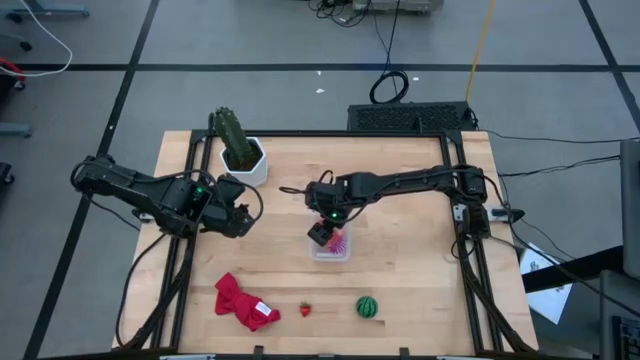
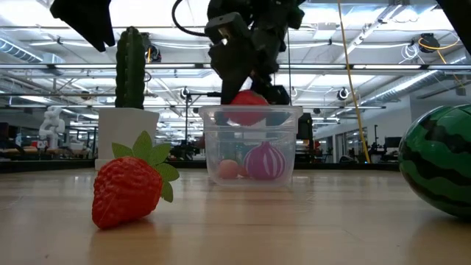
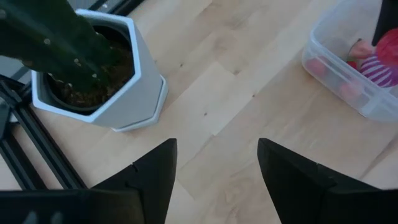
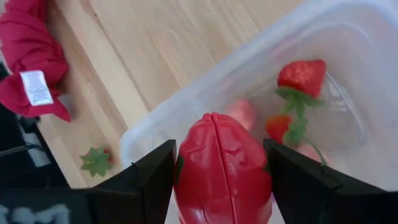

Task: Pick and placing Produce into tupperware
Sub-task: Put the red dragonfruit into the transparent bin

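The clear tupperware (image 1: pixel 334 248) stands mid-table; it also shows in the low view (image 2: pixel 254 147). In it lie a purple striped ball (image 2: pixel 265 160), a small strawberry (image 4: pixel 301 76) and small red pieces (image 4: pixel 278 127). My right gripper (image 1: pixel 322 232) is over the tub, shut on a red ribbed piece of produce (image 4: pixel 222 165). My left gripper (image 3: pixel 214 171) is open and empty, near the cactus pot (image 1: pixel 244 160). A toy strawberry (image 1: pixel 305 310) and a green striped watermelon ball (image 1: pixel 368 306) lie on the table near the front edge. My right gripper pinches the red ribbed piece between its two fingers, one on each of its sides (image 4: pixel 186 174). The fingers come from above, pointing down. The piece (image 2: pixel 249 107) is lifted, at the height of the tub's rim over its opening.
A green cactus in a white hexagonal pot (image 3: pixel 93 81) stands at the far left of the table. A red cloth (image 1: pixel 243 302) with a white tag lies near the front left. Bare wood lies between the tub and the front edge.
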